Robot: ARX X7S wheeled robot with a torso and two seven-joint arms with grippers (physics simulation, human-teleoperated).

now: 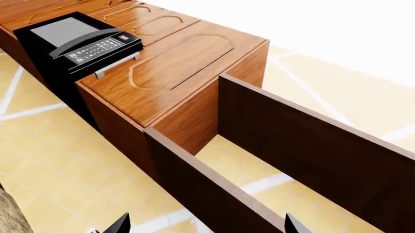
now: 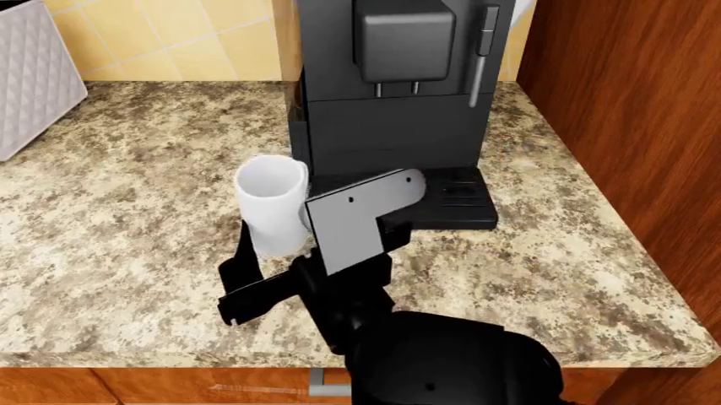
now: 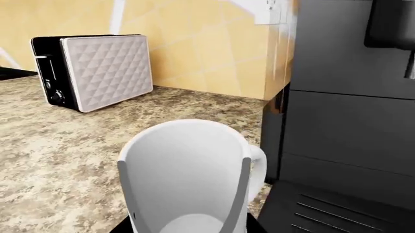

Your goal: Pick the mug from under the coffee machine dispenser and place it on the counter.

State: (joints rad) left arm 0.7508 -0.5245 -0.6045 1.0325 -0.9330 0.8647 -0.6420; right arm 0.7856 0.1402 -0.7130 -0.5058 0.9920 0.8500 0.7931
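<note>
We see the white mug standing upright on the counter, just beside the black coffee machine, at about nine o'clock from its drip tray. It is out from under the two-nozzle spout, which sits high up at twelve o'clock in the head view. The mug's handle points toward the machine.

Our right gripper reaches in from six o'clock. In the right wrist view its two thin dark fingers sit on each side of the mug — they hug the mug's walls. One finger shows dark at the mug's left side in the head view. The mug looks like it rests on the speckled stone, but we cannot tell for sure.

The quilted white toaster stands well apart from the mug, at about ten o'clock on the counter.

The left wrist view looks at wooden cabinets, a black box with buttons and a yellow tiled wall. Only the two dark tips of the left gripper show — they are spread wide and hold nothing.
</note>
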